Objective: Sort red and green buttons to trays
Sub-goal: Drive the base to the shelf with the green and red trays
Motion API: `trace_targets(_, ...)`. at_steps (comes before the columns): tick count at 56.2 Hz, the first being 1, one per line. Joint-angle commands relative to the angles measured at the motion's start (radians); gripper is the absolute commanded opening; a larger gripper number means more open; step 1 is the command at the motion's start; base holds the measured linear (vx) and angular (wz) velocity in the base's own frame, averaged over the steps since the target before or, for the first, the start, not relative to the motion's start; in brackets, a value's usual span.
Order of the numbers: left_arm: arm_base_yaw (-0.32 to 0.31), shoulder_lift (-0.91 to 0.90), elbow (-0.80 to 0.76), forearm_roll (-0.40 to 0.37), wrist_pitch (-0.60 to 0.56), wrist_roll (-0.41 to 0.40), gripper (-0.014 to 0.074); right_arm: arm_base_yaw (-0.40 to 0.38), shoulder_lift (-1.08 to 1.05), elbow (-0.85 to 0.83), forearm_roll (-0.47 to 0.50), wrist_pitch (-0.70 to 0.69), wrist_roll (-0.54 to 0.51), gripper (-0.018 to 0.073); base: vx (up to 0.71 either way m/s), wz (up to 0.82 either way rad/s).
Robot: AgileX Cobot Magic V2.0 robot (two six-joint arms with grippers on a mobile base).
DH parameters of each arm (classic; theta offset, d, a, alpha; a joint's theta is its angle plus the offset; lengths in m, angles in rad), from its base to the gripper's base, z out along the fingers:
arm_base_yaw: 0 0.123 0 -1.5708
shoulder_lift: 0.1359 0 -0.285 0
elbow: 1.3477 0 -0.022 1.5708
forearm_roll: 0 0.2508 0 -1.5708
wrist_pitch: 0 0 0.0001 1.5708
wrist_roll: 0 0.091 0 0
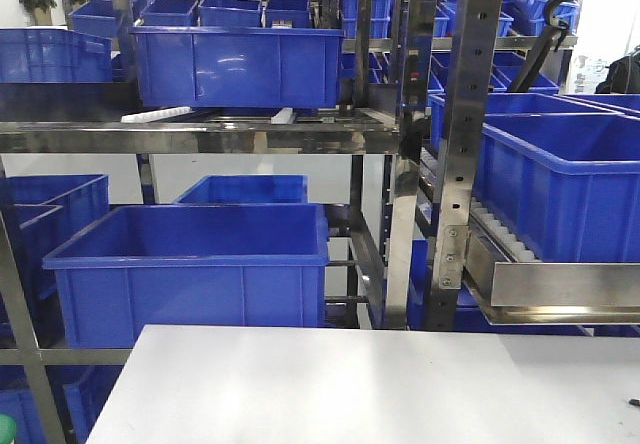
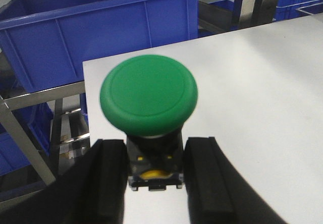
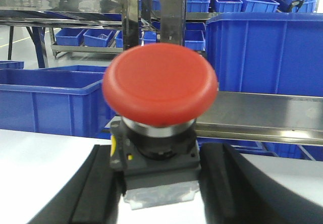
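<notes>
left gripper (image 2: 154,181): jaws clenched on the dark base of the green button (image 2: 149,94), cap toward the camera, near a corner of the white bench (image 2: 262,82). right gripper (image 3: 159,183): jaws clenched on the base of the red button (image 3: 160,85). neither button is in contact with the bench. blue crates (image 1: 190,264) sit on steel shelving (image 1: 200,136) behind.

Bright, even, diffuse indoor light; white table (image 1: 350,384) near washed out, streaky glare on steel shelf rails (image 1: 200,139) and glossy blue crates (image 1: 190,264). Wrist views: green button (image 2: 149,93) crisp, red button (image 3: 160,85) soft at cap edge, shadows faint.
</notes>
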Motion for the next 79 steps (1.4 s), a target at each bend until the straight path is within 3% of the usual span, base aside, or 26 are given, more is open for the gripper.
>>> trace_targets(1,-0.008,-0.002,-0.028,-0.006,-0.079,-0.001,-0.0004,-0.002,0.0,-0.037,-0.01,-0.086,-0.015,-0.0009,-0.01,0.06)
trace_targets(25,-0.008,-0.002,-0.028,-0.006,-0.079,-0.001,-0.0004,-0.002,0.0,-0.037,-0.01,-0.086,-0.015,-0.0009,-0.04,0.25)
trace_targets(79,-0.008,-0.002,-0.028,-0.006,-0.079,-0.001,-0.0004,-0.002,0.0,-0.037,-0.01,-0.086,-0.015,-0.0009,-0.12,0.58)
